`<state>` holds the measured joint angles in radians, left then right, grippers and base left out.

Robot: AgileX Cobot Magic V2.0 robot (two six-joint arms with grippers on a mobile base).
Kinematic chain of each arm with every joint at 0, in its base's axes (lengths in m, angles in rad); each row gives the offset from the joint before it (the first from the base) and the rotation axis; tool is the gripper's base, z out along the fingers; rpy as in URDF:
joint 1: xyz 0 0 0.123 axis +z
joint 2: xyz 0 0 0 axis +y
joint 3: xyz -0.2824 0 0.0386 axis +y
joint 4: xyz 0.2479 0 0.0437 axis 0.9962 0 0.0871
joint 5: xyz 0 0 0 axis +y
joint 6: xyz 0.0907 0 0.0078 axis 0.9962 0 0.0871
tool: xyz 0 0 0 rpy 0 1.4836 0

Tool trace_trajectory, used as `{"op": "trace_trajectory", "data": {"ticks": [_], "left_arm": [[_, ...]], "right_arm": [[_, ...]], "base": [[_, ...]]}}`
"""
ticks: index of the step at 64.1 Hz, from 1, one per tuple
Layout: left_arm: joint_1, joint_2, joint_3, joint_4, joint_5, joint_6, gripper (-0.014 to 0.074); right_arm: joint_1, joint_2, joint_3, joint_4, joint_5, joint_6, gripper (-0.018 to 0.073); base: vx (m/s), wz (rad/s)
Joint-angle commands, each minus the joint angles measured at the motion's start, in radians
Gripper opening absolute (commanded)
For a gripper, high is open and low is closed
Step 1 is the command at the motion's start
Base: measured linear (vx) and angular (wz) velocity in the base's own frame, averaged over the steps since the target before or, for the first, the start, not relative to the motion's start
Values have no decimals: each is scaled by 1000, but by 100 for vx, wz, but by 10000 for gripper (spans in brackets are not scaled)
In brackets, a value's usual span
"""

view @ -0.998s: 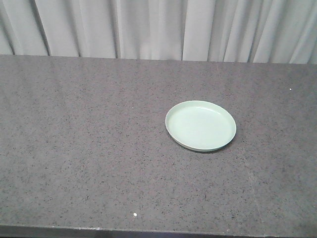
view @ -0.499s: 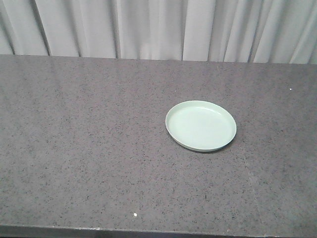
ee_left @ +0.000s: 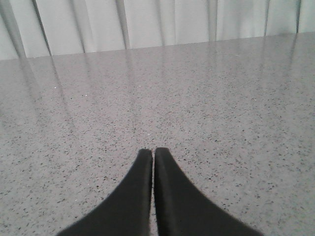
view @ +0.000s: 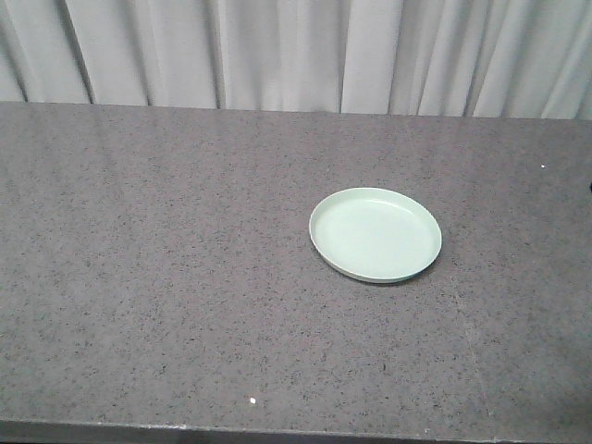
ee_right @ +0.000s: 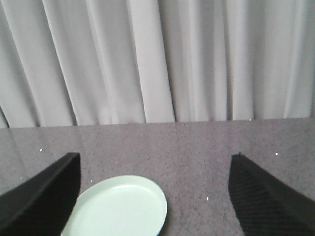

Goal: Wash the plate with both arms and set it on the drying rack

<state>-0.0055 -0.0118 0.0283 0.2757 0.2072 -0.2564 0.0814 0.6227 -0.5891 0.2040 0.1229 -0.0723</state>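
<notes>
Front view: plate [view: 375,234] lies flat on the desk [view: 139,277], right of centre, well short of the curtain [view: 277,55]. Drying rack not in sight. You have a low rim on smooth stone, so a shallow approach will likely shove the plate rather than lift it.

Left wrist view: left jaws pressed together over bare desk, plate out of view. Spread them before you bring them in, or they will only knock the rim.

Right wrist view: right jaws spread wide, empty. Plate sits low and left, just beside the finger on that side, not centred in the gap. Descend as is and that finger may land on the plate and tip it.
</notes>
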Motion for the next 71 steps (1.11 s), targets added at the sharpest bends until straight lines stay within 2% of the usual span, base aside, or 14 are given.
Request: {"op": "trace_trajectory", "data": {"ticks": [1,8,24,45,59,71], "left_arm": [[-4,-15,24,2,-66,-2,-6],[-4,-15,24,2,-66,-2,-6],[-4,-15,24,2,-66,-2,-6],[-4,-15,24,2,-66,-2,-6],[-4,-15,24,2,-66,-2,-6],[-4,-15,24,2,-66,-2,-6]], "right_arm": [[-5,50,-50,-6,-142,-19,671],[-5,124,-142,-10,-53,-75,649],[-4,423,-531,7,333,-240,574],[-4,869,-969,65,729,-275,573],[-2,1132,-1229,83,914,-262,573],[-1,1273,-1370,74,1003,-225,573]], "base": [[0,0],[0,0],[0,0],[0,0],[0,0],[0,0]]}}
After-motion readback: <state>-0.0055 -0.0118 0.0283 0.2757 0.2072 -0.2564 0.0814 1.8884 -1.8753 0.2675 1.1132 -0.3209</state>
